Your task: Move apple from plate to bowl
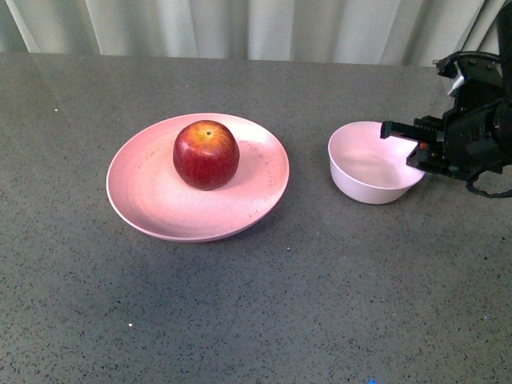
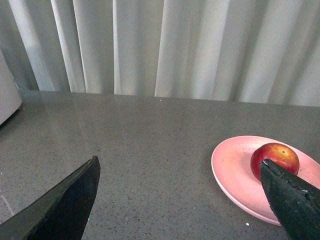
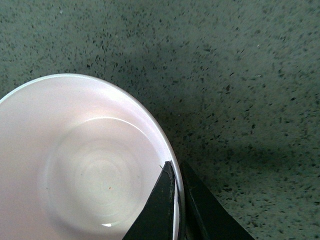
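Nothing was lifted yet: right gripper sat clamped on the bowl rim, left gripper gaped empty, so I judged reaching the apple on the plate came next

1. Black, blocky right gripper: matte housing, a small orange-red spot between its fingers, a silver-grey patch higher up.
2. Thin black cables loop around it.
3. Dark left gripper: two matte, wedge-shaped fingers.

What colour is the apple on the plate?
The apple is dark red, yellow-orange near the stem; best in front view.
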You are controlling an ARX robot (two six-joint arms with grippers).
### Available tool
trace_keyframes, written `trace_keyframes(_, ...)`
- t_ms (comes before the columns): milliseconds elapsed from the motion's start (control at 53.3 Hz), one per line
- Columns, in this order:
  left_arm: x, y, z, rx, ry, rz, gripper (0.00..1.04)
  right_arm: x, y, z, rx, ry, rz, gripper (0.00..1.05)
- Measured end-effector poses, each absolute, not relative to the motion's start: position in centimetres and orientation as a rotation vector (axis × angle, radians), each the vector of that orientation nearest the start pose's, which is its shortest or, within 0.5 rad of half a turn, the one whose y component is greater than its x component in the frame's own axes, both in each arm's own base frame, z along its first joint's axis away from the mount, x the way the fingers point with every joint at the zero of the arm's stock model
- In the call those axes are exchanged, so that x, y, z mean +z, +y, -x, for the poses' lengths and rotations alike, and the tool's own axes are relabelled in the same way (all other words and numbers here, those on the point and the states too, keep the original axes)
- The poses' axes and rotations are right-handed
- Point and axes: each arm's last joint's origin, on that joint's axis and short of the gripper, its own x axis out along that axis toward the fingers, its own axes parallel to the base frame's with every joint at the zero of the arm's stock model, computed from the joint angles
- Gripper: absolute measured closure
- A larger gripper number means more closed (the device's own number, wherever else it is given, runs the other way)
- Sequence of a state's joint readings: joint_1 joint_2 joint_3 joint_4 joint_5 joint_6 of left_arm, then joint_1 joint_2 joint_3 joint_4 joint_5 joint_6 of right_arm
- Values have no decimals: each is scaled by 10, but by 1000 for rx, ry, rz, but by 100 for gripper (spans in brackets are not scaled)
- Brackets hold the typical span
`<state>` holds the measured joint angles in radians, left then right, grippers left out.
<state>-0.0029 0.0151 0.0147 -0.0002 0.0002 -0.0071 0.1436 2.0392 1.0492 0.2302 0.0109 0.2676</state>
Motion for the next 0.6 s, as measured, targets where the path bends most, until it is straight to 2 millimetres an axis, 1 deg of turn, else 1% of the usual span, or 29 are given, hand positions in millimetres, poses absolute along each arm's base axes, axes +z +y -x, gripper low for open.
trace_keyframes(75,167,0,-98,-3,1,7,9,94,60,-391,21,786,-191,103)
trace_keyframes(338,167,0,-98,-3,1,7,9,94,65,-393,25,783,-188,103)
trace_keyframes(394,167,0,-98,-3,1,7,9,94,65,-393,30,780,-190,96)
trace_keyframes(450,167,0,-98,-3,1,7,9,93,65,-392,40,775,-194,88)
trace_keyframes(488,167,0,-98,-3,1,7,9,93,65,-392,41,773,-195,84)
trace_keyframes(600,167,0,-98,-3,1,7,9,93,64,-389,54,749,-204,68)
